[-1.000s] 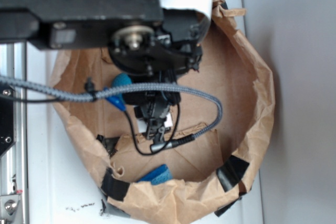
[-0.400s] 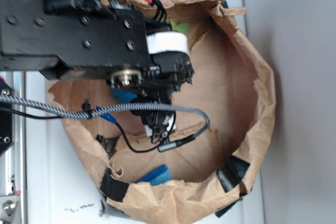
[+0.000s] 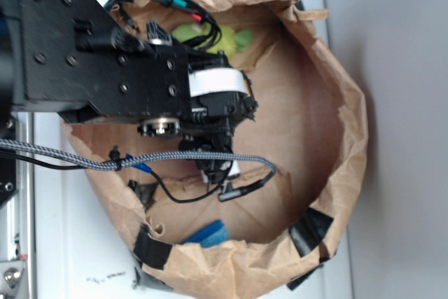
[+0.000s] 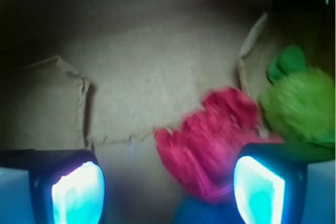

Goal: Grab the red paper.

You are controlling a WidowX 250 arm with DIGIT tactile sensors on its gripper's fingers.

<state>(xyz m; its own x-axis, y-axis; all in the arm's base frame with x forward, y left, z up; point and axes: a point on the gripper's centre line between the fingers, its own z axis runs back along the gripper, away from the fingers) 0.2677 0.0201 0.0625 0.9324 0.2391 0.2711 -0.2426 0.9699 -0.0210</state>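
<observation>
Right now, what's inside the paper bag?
Wrist view shows the red paper beside the green soft toy, with something blue below. The open claw hangs above. The arm hides much of the bag floor.

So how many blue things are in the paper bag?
2 show. One blue piece lies by the bag's near rim in the exterior view. A blue ball sits just below the red paper in the wrist view. The arm may hide more.

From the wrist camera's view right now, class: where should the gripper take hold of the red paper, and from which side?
Grip the red paper across its bulging crumpled middle, coming straight down. The green toy crowds its right edge and a blue object sits below, so the open gripper probably needs shifting right first.
</observation>
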